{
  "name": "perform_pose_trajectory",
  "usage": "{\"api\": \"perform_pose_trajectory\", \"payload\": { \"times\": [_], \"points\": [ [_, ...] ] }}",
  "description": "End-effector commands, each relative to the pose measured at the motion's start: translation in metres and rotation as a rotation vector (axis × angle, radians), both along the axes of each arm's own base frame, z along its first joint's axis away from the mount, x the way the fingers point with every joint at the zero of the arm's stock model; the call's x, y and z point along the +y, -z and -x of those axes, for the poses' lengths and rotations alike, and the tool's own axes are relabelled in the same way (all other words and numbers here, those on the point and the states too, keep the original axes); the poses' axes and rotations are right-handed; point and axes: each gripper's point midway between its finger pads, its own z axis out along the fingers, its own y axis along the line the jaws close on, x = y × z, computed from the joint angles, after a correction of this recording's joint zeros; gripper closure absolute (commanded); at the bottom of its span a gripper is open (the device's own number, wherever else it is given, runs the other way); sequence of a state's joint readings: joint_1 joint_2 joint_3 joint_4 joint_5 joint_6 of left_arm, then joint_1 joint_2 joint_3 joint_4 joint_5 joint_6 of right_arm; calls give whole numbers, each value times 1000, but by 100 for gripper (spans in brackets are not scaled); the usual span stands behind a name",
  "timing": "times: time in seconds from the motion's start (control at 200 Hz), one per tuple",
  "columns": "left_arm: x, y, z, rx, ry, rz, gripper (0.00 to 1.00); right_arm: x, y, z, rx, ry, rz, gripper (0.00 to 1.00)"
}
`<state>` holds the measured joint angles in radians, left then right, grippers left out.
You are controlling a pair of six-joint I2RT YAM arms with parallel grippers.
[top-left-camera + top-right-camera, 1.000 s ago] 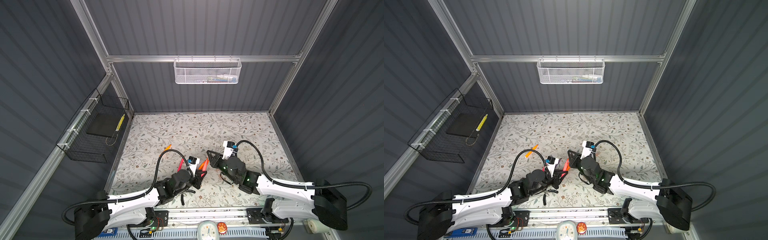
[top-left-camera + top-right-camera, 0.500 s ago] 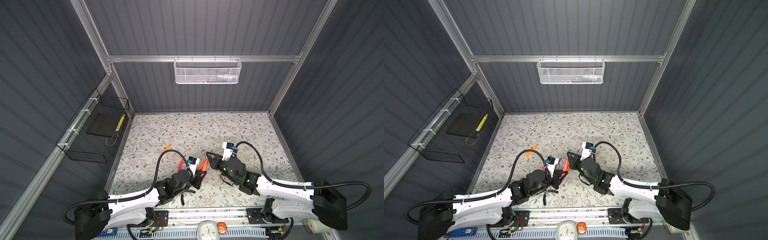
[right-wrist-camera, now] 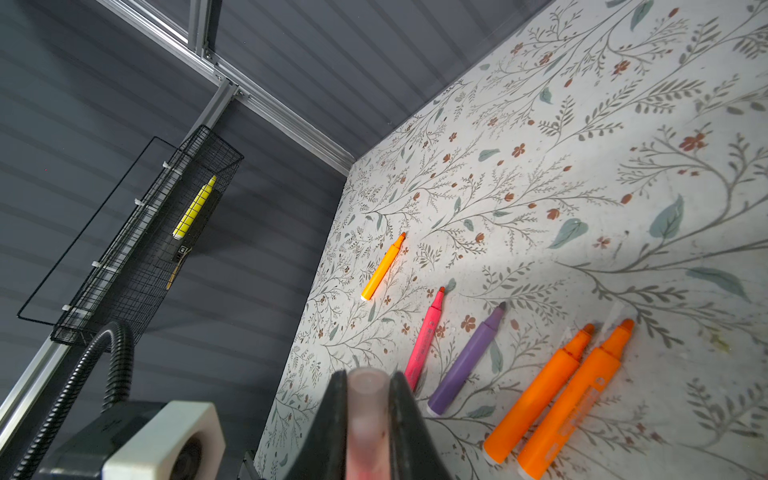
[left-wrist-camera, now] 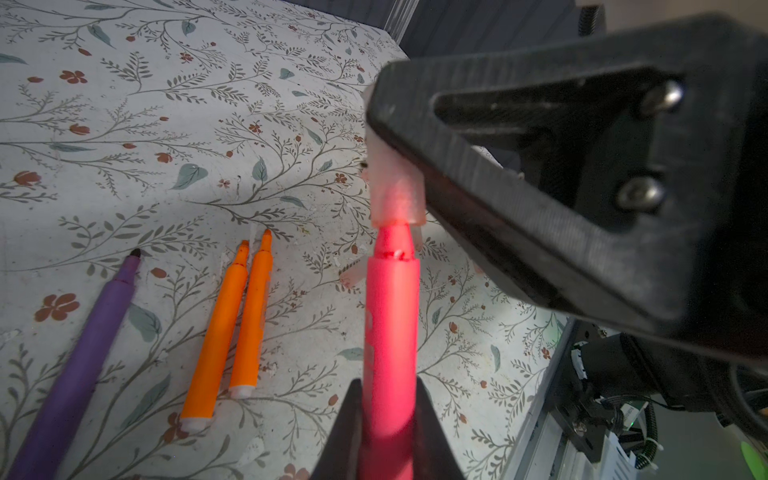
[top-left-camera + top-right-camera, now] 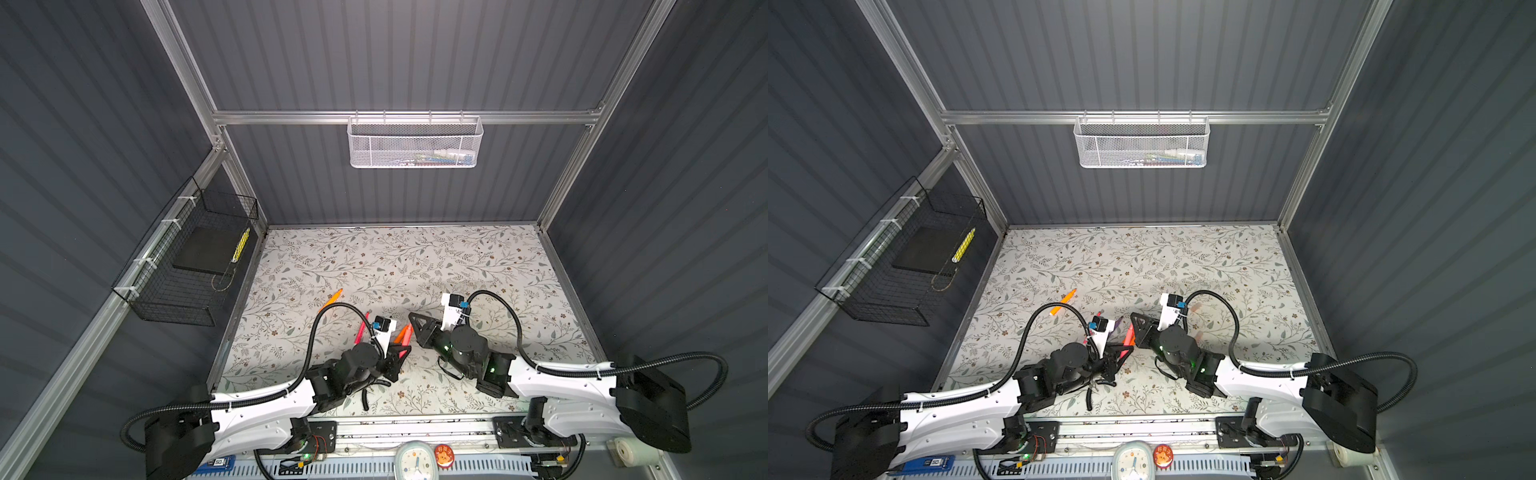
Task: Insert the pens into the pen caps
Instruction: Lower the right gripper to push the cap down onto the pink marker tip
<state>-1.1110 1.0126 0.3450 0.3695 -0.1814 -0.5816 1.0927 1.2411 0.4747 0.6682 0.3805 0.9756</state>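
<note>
Edging closer, the right gripper's (image 3: 368, 384) pinched cap (image 4: 397, 199) now seemingly covers the tip of the left gripper's (image 4: 390, 395) pinched pen (image 4: 390, 316).

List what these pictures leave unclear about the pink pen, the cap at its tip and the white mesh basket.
- Left wrist view: rear of the pink pen, hidden by the left claw and the edge.
- Right wrist view: most of the cap, covered by the right claw, cut by the edge.
- Both top views: the pen-cap join, too small between the claws.
- A top view: white mesh basket contents, too small.
</note>
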Motion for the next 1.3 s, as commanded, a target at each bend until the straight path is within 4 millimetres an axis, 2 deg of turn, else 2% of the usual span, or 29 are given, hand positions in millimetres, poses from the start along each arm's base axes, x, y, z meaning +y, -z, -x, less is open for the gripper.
{"api": "perform_pose_trajectory", "payload": {
  "times": [0.0, 0.15, 0.38, 0.6, 0.82, 1.08, 1.291],
  "points": [
    [4, -17, -5, -21, -39, 66, 100, 4, 11, 10, -22, -28, 46, 100],
    [4, -33, -3, -58, -15, 91, 100, 4, 9, 13, -57, -22, 69, 100],
    [-1, -63, -4, -126, 1, 140, 100, 11, -10, 27, -154, -73, 28, 100],
    [-12, -57, -15, -125, -20, 97, 100, 11, -20, 35, -161, -93, -14, 100],
    [-9, -50, -30, -137, -95, 26, 100, 8, -20, 34, -130, -75, 9, 100],
    [-6, -48, -37, -143, -135, -9, 100, 3, -13, 32, -110, -43, 51, 98],
    [-3, -43, -43, -133, -172, -61, 100, 13, -19, 36, -106, -44, 110, 100]
  ]
}}
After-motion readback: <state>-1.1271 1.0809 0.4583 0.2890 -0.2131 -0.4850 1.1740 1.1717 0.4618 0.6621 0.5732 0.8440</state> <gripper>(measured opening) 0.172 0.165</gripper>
